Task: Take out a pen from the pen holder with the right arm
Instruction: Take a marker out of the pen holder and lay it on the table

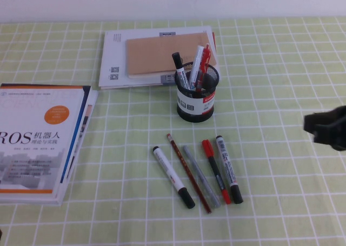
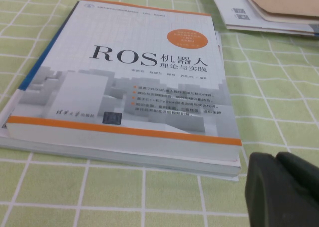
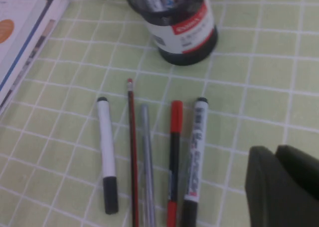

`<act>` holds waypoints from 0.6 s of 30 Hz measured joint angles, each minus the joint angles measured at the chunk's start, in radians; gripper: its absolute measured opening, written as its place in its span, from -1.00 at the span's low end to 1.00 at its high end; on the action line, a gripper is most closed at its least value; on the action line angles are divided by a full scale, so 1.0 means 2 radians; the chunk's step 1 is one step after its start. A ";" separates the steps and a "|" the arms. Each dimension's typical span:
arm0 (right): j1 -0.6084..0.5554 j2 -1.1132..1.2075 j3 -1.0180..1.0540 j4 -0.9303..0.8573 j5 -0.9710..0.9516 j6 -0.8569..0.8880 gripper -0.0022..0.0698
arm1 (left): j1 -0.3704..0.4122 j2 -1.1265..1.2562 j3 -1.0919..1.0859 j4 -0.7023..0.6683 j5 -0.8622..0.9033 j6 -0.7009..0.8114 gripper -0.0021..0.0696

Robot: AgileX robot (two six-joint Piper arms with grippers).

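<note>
A black mesh pen holder [image 1: 194,101] stands mid-table with several pens upright in it, among them a white marker and a red pen; it also shows in the right wrist view [image 3: 185,30]. In front of it lie a white marker with a black cap [image 1: 173,177], a red pencil [image 1: 188,173], a grey pen [image 1: 201,175], a red pen [image 1: 215,171] and a white-and-black marker [image 1: 229,169]. My right gripper [image 1: 323,128] hovers at the table's right edge, to the right of the holder and apart from it, shut and empty [image 3: 276,153]. My left gripper [image 2: 275,158] is shut, empty, near a book's corner.
A large ROS textbook [image 1: 38,138] lies on the left on top of another book. At the back, behind the holder, a white booklet [image 1: 116,62] carries a brown notebook [image 1: 162,54]. A green checked cloth [image 1: 281,203] covers the table.
</note>
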 joint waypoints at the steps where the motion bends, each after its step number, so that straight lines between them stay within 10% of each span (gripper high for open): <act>1: 0.021 0.021 -0.016 -0.009 -0.014 0.000 -0.97 | 0.000 0.000 0.000 0.000 0.000 0.000 -0.96; 8: 0.120 0.138 -0.114 -0.018 -0.041 -0.033 -0.91 | 0.000 0.000 0.000 0.000 0.000 0.000 -0.96; 18: 0.177 0.270 -0.196 -0.032 -0.159 -0.106 0.01 | 0.000 0.000 0.000 0.000 0.000 0.000 -0.96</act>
